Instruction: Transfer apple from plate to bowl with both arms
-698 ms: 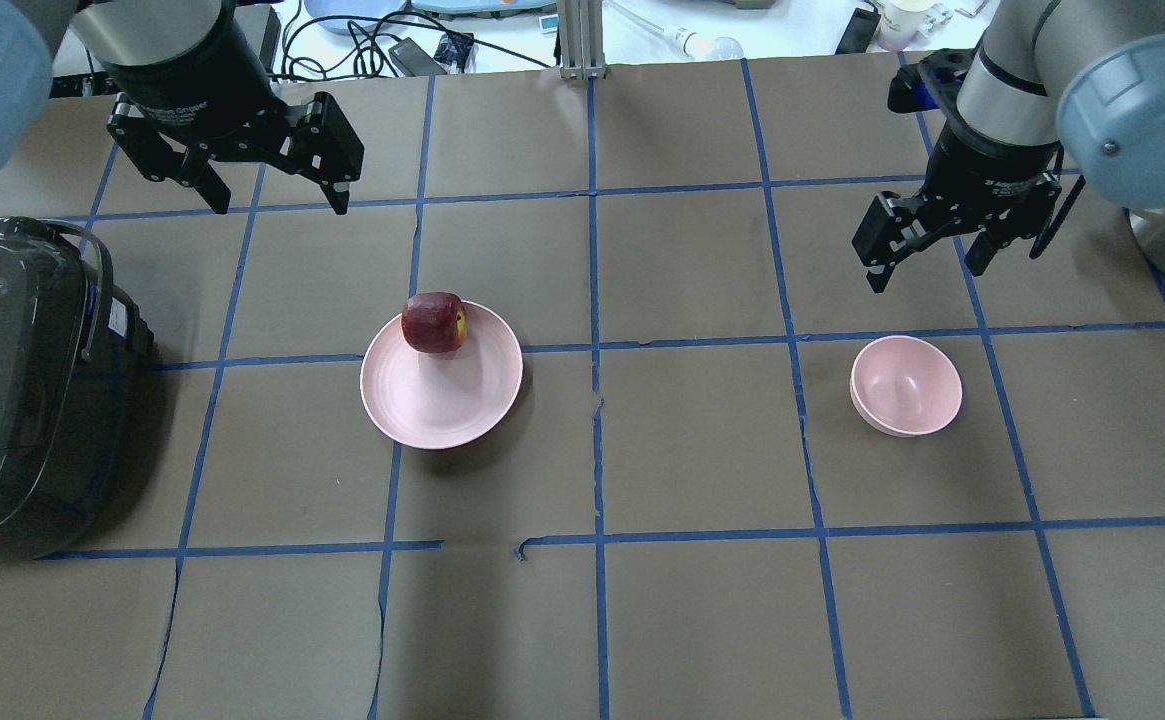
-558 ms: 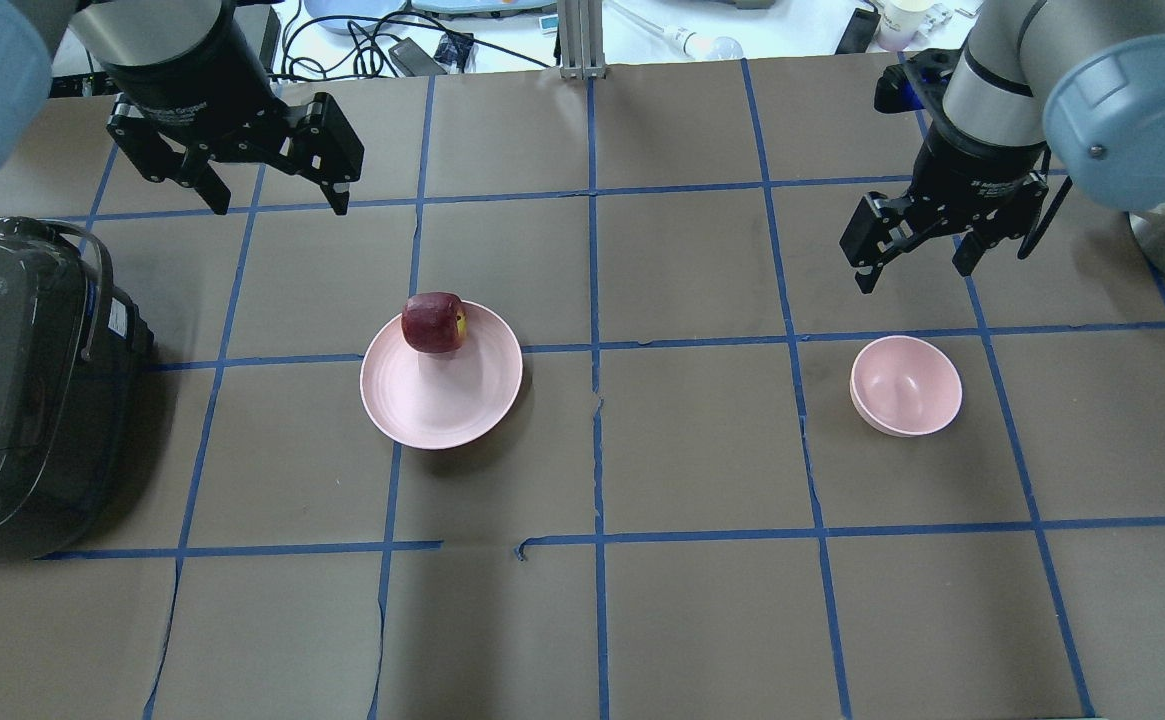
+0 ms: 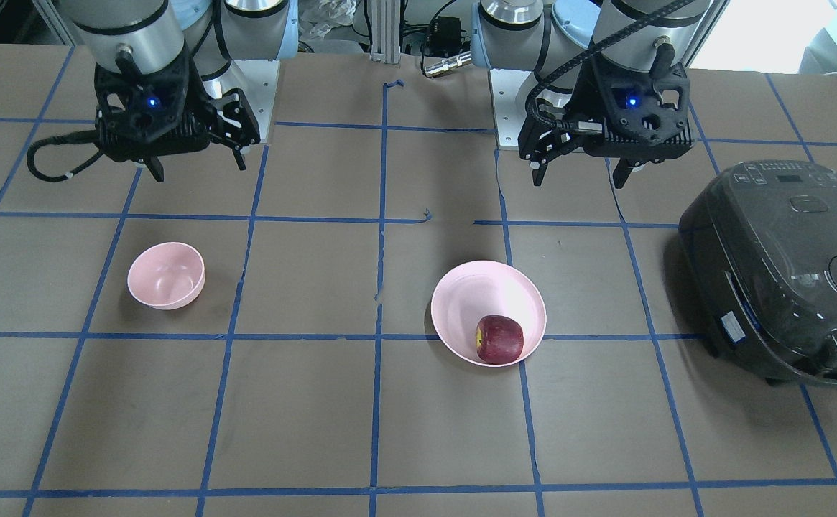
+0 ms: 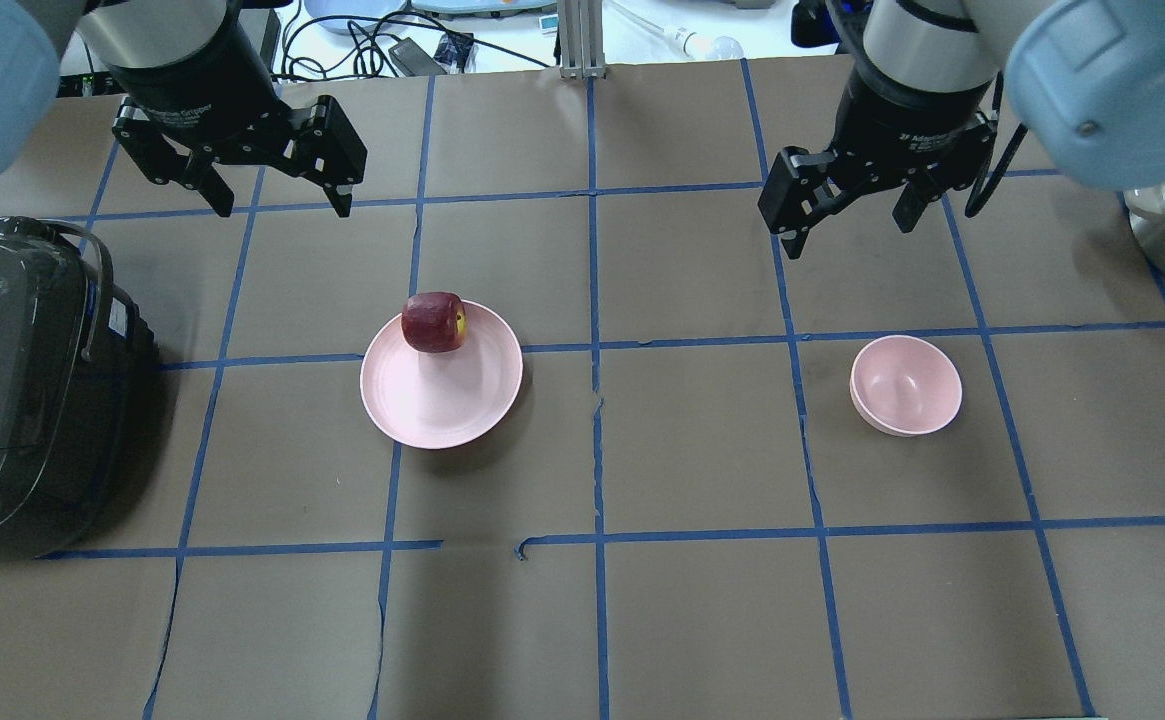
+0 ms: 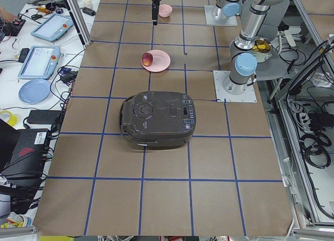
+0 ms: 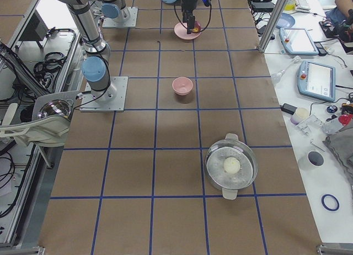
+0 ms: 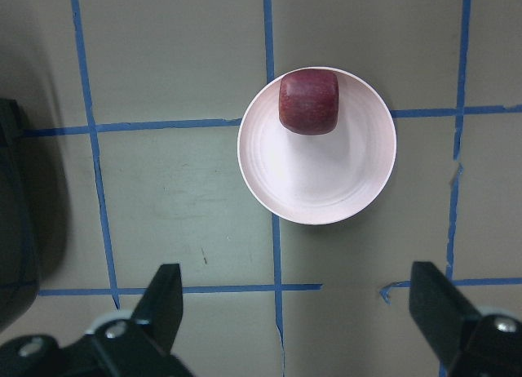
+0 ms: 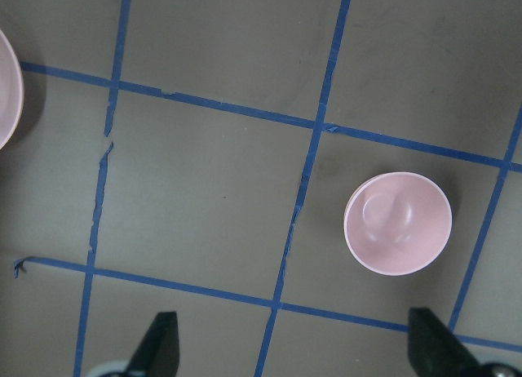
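Jaws stand wide apart and empty on the black left gripper and the black right gripper, both hovering. Nothing is done yet: the dark red, blocky-round apple sits at the rim of the wide, shallow, smooth pink plate; the small, deep, glossy pink bowl lies empty, well apart.

Apple on far edge of plate, bowl well apart to its right
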{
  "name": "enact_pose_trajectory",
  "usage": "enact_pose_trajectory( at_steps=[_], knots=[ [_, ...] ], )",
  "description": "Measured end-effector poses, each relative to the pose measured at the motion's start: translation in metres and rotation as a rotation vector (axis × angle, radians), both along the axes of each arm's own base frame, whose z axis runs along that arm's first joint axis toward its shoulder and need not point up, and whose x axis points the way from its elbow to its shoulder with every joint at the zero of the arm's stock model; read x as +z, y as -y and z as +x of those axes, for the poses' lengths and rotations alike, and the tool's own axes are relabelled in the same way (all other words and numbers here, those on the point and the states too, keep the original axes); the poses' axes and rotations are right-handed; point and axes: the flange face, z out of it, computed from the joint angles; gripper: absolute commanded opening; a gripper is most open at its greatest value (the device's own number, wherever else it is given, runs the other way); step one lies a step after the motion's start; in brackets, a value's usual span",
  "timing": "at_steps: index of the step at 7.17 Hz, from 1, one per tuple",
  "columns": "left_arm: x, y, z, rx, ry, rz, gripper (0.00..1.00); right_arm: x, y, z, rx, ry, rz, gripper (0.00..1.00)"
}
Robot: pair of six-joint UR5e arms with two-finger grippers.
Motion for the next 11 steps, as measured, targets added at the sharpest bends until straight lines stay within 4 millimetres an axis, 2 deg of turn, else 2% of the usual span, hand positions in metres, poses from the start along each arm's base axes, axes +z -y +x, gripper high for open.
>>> enact_pose_trajectory(
  at_steps=[2, 6, 8, 11],
  knots=[
    [0.0, 0.0, 0.0, 0.0, 0.0, 0.0, 1.0, 0.007, -0.004, -0.002, -0.042, -0.009, 0.012, 1.0],
    [-0.004, 0.002, -0.002, 0.002, -0.003, 0.008, 1.0, 0.005, 0.005, -0.026, -0.137, -0.004, 0.024, 1.0],
    [-0.005, 0.003, -0.002, 0.006, -0.003, 0.009, 1.0, 0.013, 0.0, -0.028, -0.143, -0.005, 0.005, 1.0],
    [-0.003, 0.003, -0.002, 0.006, -0.006, 0.004, 1.0, 0.014, -0.003, -0.03, -0.141, -0.019, 0.007, 1.0]
  ],
)
